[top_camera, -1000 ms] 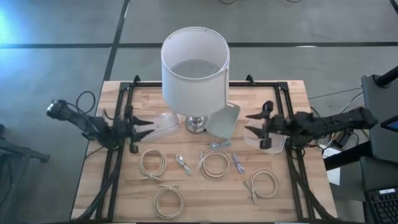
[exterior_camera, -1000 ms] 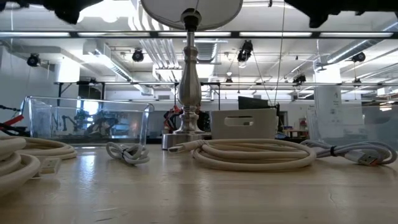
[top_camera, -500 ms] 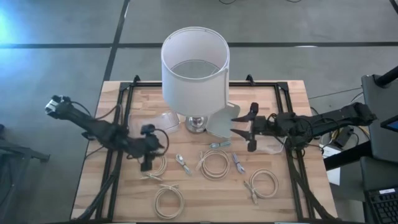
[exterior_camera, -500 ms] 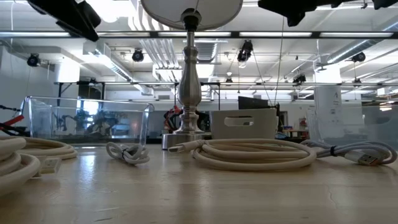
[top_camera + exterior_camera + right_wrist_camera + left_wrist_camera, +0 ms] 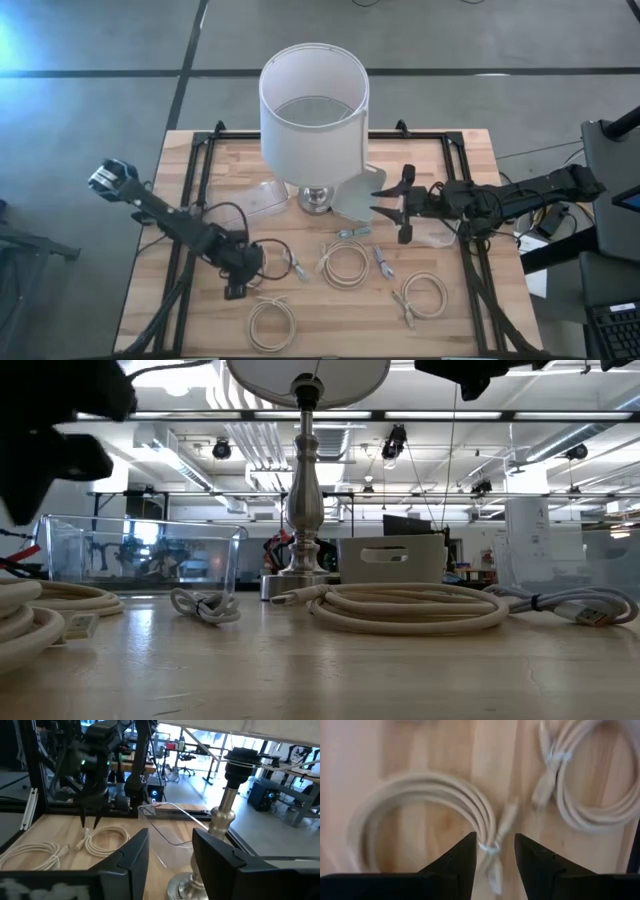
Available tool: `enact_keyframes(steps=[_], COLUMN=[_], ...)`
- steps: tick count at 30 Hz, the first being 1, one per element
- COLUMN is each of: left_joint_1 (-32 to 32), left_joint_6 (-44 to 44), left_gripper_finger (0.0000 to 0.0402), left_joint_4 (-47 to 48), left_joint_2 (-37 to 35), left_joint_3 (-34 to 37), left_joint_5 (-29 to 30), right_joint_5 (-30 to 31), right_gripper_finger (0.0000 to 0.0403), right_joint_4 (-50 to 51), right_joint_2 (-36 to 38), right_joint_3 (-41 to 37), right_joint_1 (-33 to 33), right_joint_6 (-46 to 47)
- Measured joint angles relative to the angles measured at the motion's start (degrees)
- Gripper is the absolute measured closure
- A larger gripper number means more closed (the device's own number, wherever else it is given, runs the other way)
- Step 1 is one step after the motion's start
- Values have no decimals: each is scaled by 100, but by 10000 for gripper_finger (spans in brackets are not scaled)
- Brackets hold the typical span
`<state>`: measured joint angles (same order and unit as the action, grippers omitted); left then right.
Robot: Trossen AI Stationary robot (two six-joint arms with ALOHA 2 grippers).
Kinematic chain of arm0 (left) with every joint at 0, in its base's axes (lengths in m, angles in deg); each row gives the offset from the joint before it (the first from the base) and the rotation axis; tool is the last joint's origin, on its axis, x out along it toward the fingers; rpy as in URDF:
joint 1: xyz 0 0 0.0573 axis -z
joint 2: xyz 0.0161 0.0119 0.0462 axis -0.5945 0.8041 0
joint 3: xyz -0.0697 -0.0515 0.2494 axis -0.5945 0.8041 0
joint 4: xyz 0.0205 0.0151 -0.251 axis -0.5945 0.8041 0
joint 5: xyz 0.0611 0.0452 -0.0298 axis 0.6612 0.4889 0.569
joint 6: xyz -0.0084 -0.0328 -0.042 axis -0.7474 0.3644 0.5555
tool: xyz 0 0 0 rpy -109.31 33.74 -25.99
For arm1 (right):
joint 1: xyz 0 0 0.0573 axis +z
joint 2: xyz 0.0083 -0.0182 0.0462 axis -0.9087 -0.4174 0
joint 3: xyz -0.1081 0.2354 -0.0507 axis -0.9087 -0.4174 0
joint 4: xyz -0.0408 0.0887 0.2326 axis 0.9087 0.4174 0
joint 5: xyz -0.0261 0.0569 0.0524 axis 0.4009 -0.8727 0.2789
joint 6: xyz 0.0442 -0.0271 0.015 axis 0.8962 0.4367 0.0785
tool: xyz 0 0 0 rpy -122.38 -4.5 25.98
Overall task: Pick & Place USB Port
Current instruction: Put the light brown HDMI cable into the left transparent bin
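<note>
Several cream USB cables lie coiled on the wooden table (image 5: 470, 330). My left gripper (image 5: 240, 272) hangs open over the left coil (image 5: 415, 815), fingers pointing down. Its fingertips stand on either side of the coil's tied section (image 5: 489, 847). In the right wrist view the same gripper (image 5: 90, 822) shows above that coil (image 5: 105, 840). A second coil (image 5: 590, 795) lies beside it. Other coils lie at the near edge (image 5: 272, 322), the middle (image 5: 345, 263) and the right (image 5: 422, 296). My right gripper (image 5: 385, 205) hovers open beside the lamp base (image 5: 315, 200).
A tall lamp with a white shade (image 5: 315, 95) stands mid-table at the far side. Clear containers sit left (image 5: 262, 198) and right (image 5: 432, 232) of its base, with a grey tray (image 5: 362, 192) close by. Small bundled cables (image 5: 293, 262) (image 5: 380, 262) lie between the coils.
My left gripper has swung from beside the left container toward the near edge, dropping down over the left coil. My right gripper moved left toward the lamp base, then held still. No cable has moved.
</note>
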<state>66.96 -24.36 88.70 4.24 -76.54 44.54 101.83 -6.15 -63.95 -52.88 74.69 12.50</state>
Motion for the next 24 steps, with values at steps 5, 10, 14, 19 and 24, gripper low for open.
enact_keyframes(steps=[5, 10, 14, 19, 24], left_joint_1=[13, 11, 26, 47, 48], left_joint_6=[139, 216, 185, -153, -431], left_gripper_finger=[266, 264, 239, 192, 174], left_joint_4=[-7, -12, -16, -14, -18], left_joint_2=[319, 572, 782, 1076, 1447], left_joint_3=[1, 1, -1, 0, 1], left_joint_5=[-257, -554, -657, -606, -447], right_joint_5=[2, 2, 2, 4, 4], right_gripper_finger=[266, 255, 244, 234, 229], right_joint_4=[-11, -11, -11, -12, -13], right_joint_2=[0, 0, 0, -2, -2], right_joint_3=[0, -4, -4, -4, -4], right_joint_1=[0, 0, 0, -2, -2], right_joint_6=[-124, -276, -302, -304, -410])
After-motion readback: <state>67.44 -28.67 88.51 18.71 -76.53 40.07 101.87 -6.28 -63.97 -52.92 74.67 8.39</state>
